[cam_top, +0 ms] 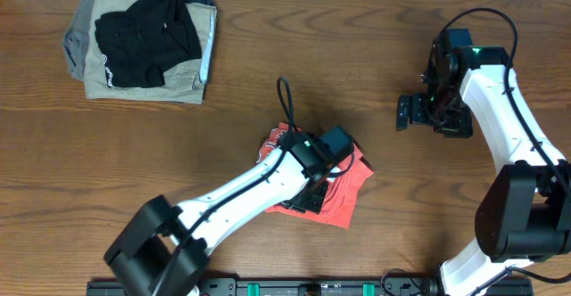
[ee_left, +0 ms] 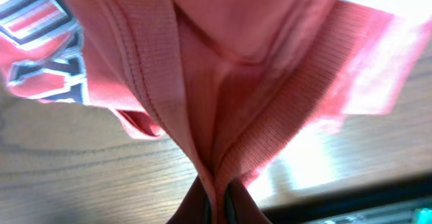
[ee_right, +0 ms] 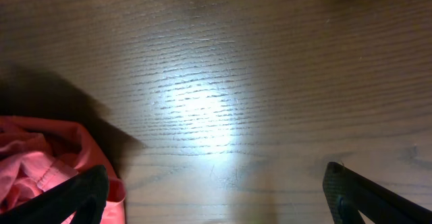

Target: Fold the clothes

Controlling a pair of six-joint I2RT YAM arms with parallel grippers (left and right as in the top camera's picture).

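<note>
Two arms in view: left gripper [ee_left: 216,207] clenched on a bunched fold of the red-orange T-shirt [cam_top: 346,189], which lies crumpled by the middle of the desk [cam_top: 268,73] near edge, white lettering [ee_left: 40,48] partly showing; right gripper [ee_right: 216,200] spread wide, holding nothing, toward the right edge. Far-left corner: black garment [cam_top: 147,28] on what looks like folded khaki/grey garments [cam_top: 98,69].

**Counts.** One red-orange cotton T-shirt with white block lettering [cam_top: 348,187], bunched near the middle of the front edge of the one brown wooden surface [cam_top: 268,73]. One crumpled black garment [cam_top: 147,33] lies on one stack of folded khaki and grey garments [cam_top: 89,60] at the rear left corner; the number of layers is unclear. Two white-and-black robot arms, left arm [cam_top: 241,193] and right arm [cam_top: 504,104], each with two dark fingers [ee_right: 64,197].
</note>
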